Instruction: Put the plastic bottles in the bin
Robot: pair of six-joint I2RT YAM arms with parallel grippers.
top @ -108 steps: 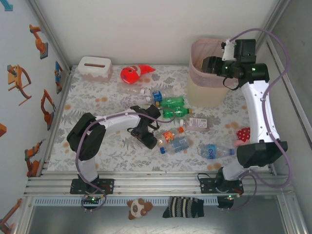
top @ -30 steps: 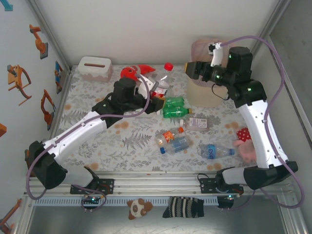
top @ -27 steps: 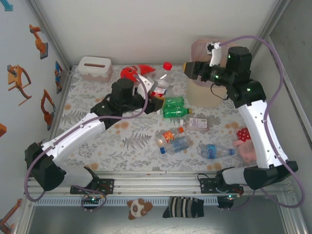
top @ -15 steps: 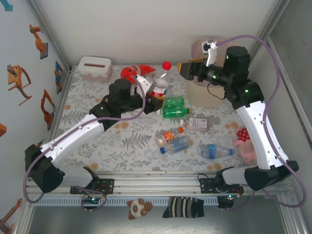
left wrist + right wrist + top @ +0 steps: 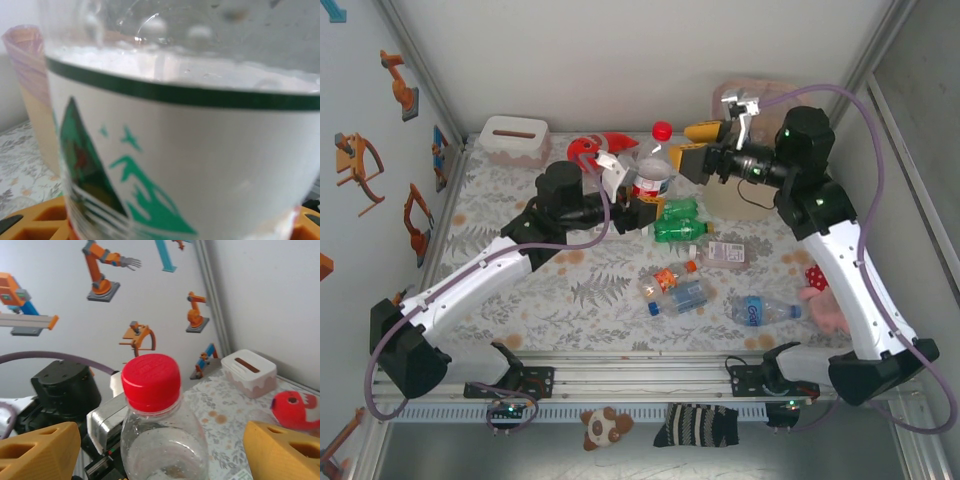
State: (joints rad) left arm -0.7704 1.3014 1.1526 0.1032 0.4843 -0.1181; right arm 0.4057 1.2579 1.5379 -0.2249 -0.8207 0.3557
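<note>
Nearest the arm bases, a clear plastic bottle with a blue label point(image 5: 755, 310) is seen lying on the floral-patterned desk point(image 5: 520, 290). A red spotted soft toy point(image 5: 818, 274) is found to its right. Just beyond, a clear bottle with an orange label point(image 5: 665, 277) and a clear bottle with a blue band point(image 5: 682, 297) are laid touching, side by side. Farther on, a clear bottle with a pale pink label point(image 5: 725, 253) is laid on its side, and a pair of green plastic bottles point(image 5: 672, 232) is seen behind it.

Past these, a clear plastic bottle with a red cap and a white-and-green label point(image 5: 651, 178) is held upright, clamped by the left tool point(image 5: 638, 200). In the left wrist view this bottle point(image 5: 190, 150) is flanked by orange pads point(image 5: 30, 220) at the lower corners.

The right tool point(image 5: 682, 145) is stretched towards it with its yellow fingers point(image 5: 40, 452) set wide apart. In the right wrist view the red cap point(image 5: 151, 380) is framed between them and touched by neither.

The tall beige bin with a pink liner point(image 5: 745, 195) is placed at the far right of the desk, behind the right tool. A red-orange fish toy point(image 5: 592, 150) and a low white tissue box point(image 5: 513, 140) are seen along the far edge.
</note>
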